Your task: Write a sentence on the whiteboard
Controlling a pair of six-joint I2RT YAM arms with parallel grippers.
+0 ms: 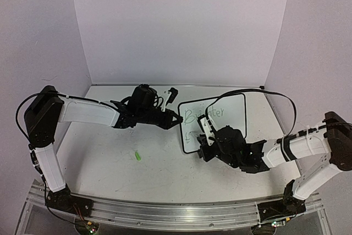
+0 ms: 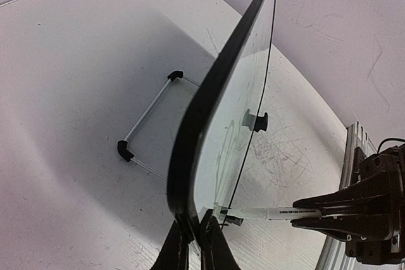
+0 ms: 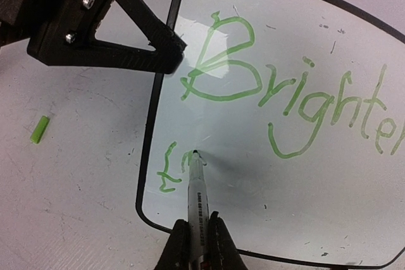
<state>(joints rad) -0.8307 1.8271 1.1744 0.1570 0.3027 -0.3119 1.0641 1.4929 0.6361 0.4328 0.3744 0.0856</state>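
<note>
The whiteboard (image 1: 220, 114) stands tilted on the table right of centre; it also shows in the right wrist view (image 3: 304, 207) and edge-on in the left wrist view (image 2: 209, 93). Green writing reads "Brighter" (image 3: 291, 90) on the top line, with a few small strokes (image 3: 168, 165) begun on the second line. My left gripper (image 1: 177, 119) is shut on the board's left edge (image 2: 193, 235). My right gripper (image 3: 197, 245) is shut on a white marker (image 3: 196, 194), whose tip touches the board at the second line. The marker also shows in the left wrist view (image 2: 285, 213).
A small green marker cap (image 1: 137, 156) lies on the scuffed white tabletop left of centre, also in the right wrist view (image 3: 39, 129). The board's wire stand with black feet (image 2: 125, 150) rests behind it. White walls enclose the table on three sides.
</note>
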